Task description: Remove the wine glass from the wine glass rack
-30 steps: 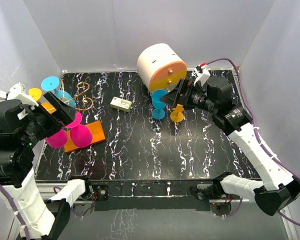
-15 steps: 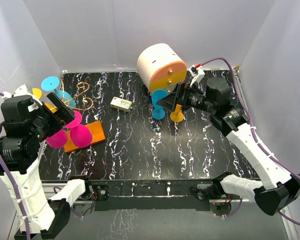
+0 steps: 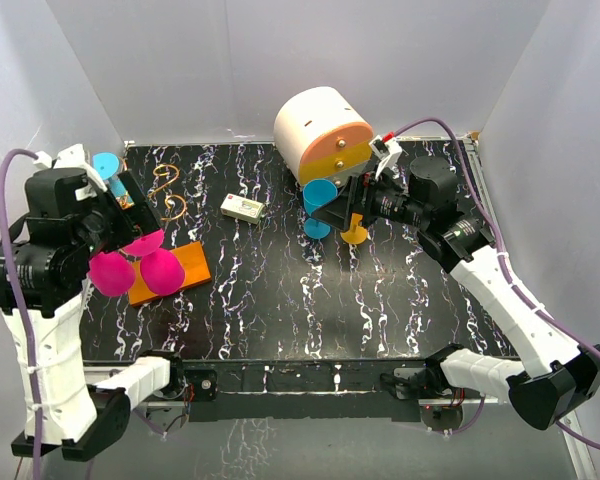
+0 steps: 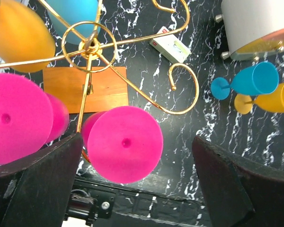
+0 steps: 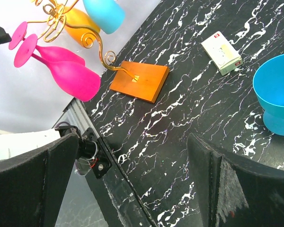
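Observation:
The wine glass rack has a flat orange base (image 3: 188,262) and golden wire hooks (image 3: 166,190) at the left of the table. Two pink wine glasses (image 3: 162,272) hang on it upside down; their round feet (image 4: 125,144) face the left wrist camera. A blue glass (image 4: 78,16) and a yellow glass (image 4: 19,35) hang on its far side. My left gripper (image 3: 130,215) is open and empty above the rack, its jaws either side of one pink foot without touching it. My right gripper (image 3: 338,205) is open and empty, far right of the rack (image 5: 139,80).
A blue glass (image 3: 318,205) and a yellow glass (image 3: 355,232) stand on the table under my right gripper. A white-and-orange round cabinet (image 3: 322,135) stands behind them. A small white box (image 3: 243,208) lies mid-table. White walls close in the table.
My left arm has come down and swung over the top of the rack. My right gripper has shifted slightly left. Four glasses still hang on the rack.

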Tool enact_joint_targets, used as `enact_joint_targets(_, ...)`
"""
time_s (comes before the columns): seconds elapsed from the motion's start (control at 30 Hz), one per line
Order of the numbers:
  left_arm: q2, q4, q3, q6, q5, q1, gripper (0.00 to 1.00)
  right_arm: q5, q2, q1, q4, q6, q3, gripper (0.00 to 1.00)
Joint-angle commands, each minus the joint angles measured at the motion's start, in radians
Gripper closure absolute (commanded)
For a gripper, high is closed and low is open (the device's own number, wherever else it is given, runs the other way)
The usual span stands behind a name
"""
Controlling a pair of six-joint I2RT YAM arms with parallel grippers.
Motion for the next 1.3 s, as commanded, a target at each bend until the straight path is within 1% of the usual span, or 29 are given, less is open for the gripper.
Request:
enact_joint_targets(0.0, 0.018, 0.021, 0.036, 0.08, -0.118, -0.104, 0.01, -0.012, -0.002, -0.004, 0.033, -0.027, 0.006, 0.02)
enact_joint_targets(0.17, 0.012, 0.02, -0.001, 0.143, -0.248, -0.217, 0.01, -0.002, -0.002, -0.004, 0.032, -0.024, -0.001, 0.02)
enact_joint_targets(0.23, 0.004, 0.016, -0.015, 0.154, -0.282, -0.24, 0.01, -0.002, 0.003, -0.004, 0.037, -0.019, -0.004, 0.02)
enact_joint_targets(0.5, -0.026, 0.041, -0.099, 0.198, -0.268, -0.289, 0.01, -0.005, 0.031, -0.004, 0.046, 0.004, -0.006, 0.02)
enact_joint_targets(0.77, -0.032, 0.032, -0.146, 0.202, -0.291, -0.314, 0.01, -0.011, 0.03, -0.004, 0.053, 0.014, -0.009, 0.02)
enact_joint_targets(1.07, -0.029, 0.019, -0.169, 0.191, -0.336, -0.316, 0.01, 0.001, 0.012, -0.004, 0.046, 0.011, -0.014, 0.02)
enact_joint_targets(1.27, -0.03, 0.018, -0.202, 0.188, -0.337, -0.317, 0.02, -0.001, 0.011, -0.004, 0.048, 0.015, -0.019, 0.02)
